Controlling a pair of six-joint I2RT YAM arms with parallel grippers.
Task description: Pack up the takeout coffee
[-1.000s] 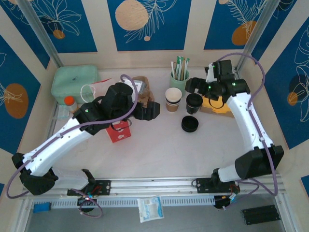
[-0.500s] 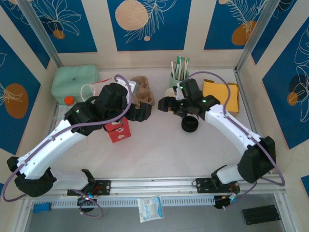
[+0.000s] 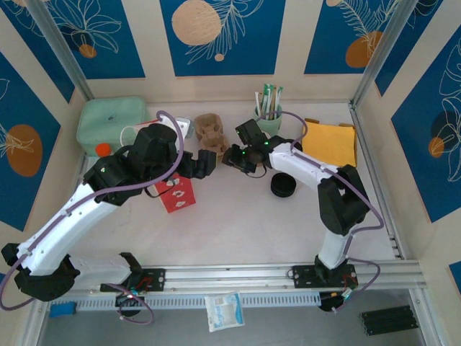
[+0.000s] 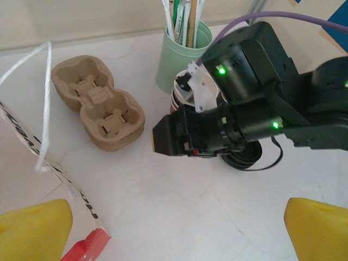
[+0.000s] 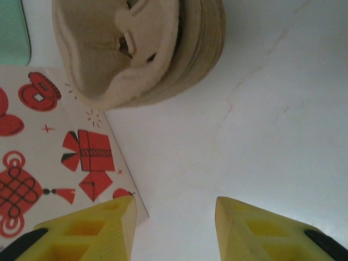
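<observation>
Right wrist: right gripper [image 5: 174, 209] parted, empty, near tray [image 5: 136, 49] and bag [image 5: 54, 147]. Left gripper [image 4: 176, 217] spread wide, empty.

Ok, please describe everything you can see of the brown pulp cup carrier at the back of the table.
The cup carrier is moulded pulp, tan and matte: two round wells joined at a narrow waist, each with a cross-shaped bottom. Both wells are empty. It lies flat, openings up, on the white table, left of the mint holder of straws. Its layered side suggests several nested pieces.
</observation>
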